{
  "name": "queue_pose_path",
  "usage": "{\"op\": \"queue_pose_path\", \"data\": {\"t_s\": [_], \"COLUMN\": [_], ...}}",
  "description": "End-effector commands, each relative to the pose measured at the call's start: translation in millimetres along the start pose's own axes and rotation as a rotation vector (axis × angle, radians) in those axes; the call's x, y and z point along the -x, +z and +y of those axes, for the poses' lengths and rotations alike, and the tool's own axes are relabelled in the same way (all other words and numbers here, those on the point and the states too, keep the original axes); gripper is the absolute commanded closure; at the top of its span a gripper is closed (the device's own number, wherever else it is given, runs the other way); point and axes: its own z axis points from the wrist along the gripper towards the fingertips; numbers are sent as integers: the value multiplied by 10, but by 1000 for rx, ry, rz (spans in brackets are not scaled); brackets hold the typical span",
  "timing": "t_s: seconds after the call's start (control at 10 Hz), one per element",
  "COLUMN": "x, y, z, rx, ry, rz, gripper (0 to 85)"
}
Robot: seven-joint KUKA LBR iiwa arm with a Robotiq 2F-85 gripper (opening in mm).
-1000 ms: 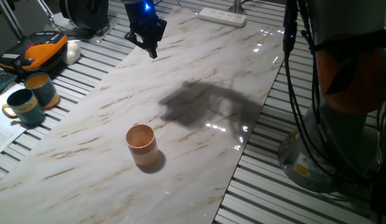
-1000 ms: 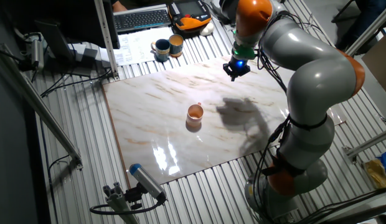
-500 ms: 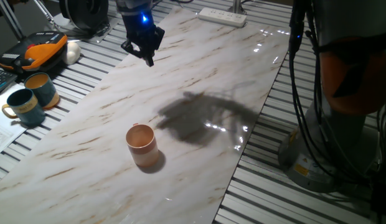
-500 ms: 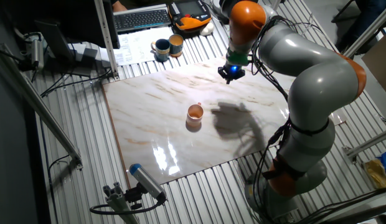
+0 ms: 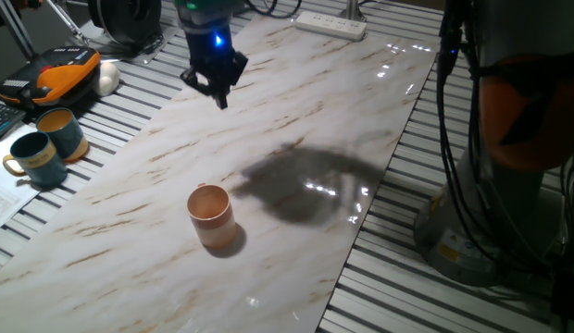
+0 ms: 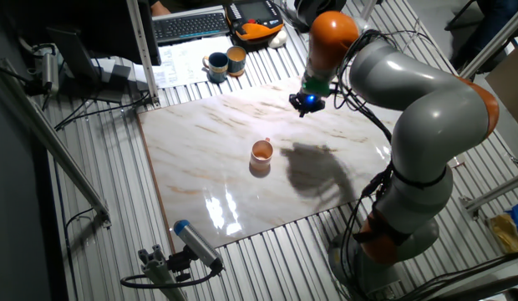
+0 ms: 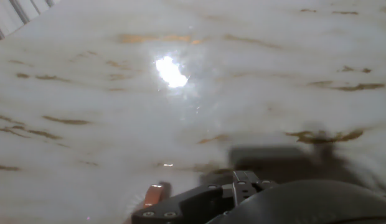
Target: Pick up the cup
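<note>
The cup, small and pinkish-tan with a pale inside, stands upright on the marble table top; the other fixed view shows the cup near the middle of the slab. My gripper hangs above the far part of the table, well away from the cup, with a blue light glowing on the hand. From the other side the gripper is up and to the right of the cup. Nothing is between its fingers. The hand view shows mostly marble, with a small pinkish shape by the dark hand at the bottom edge.
Two mugs stand on the slatted bench left of the slab, beside an orange and black device. A white power strip lies at the slab's far end. The robot's base and cables stand to the right.
The gripper has shifted slightly lower and along the table toward the cup's side, and the arm's shadow on the marble has slid with it. The cup has not moved.
</note>
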Motion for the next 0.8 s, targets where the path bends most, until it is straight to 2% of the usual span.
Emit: {"op": "queue_pose_path", "data": {"t_s": [0.0,0.2,0.4,0.7], "x": [-52,-184,-272,-317], "y": [26,93,127,197], "z": [28,105,199,322], "rx": [-2,-3,-2,12], "ry": [9,35,60,82], "rz": [-5,-16,-19,-17], "gripper": [850,850,850,850]}}
